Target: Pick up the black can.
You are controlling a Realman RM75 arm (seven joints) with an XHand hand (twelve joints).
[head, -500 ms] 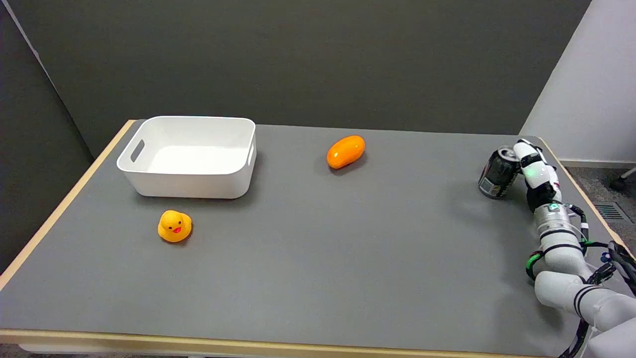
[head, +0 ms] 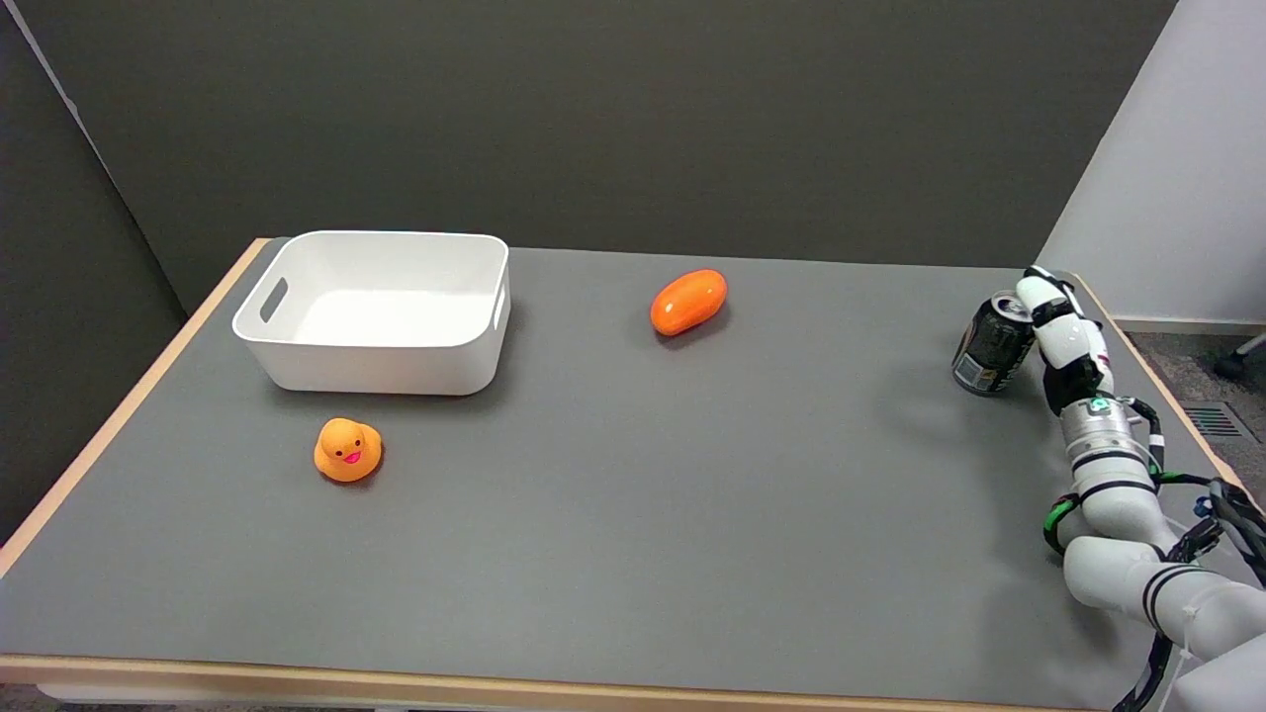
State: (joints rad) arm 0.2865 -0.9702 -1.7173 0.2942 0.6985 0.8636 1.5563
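The black can (head: 991,345) is at the far right of the grey table (head: 633,514), upright with its silver top beside my right hand (head: 1060,334). The hand is pressed against the can's right side from behind. Its fingers on the can's far side are hidden, and only the hand's white back and black wrist show. A soft shadow lies on the table to the left of the can.
A white bin (head: 376,309) stands at the back left. An orange-yellow rubber duck (head: 347,450) sits in front of it. An orange oval object (head: 687,301) lies at the back middle. The table's right edge (head: 1152,381) runs just beside my wrist.
My right hand and wrist have shifted slightly up and away along the can's side. The can has stayed upright in almost the same spot.
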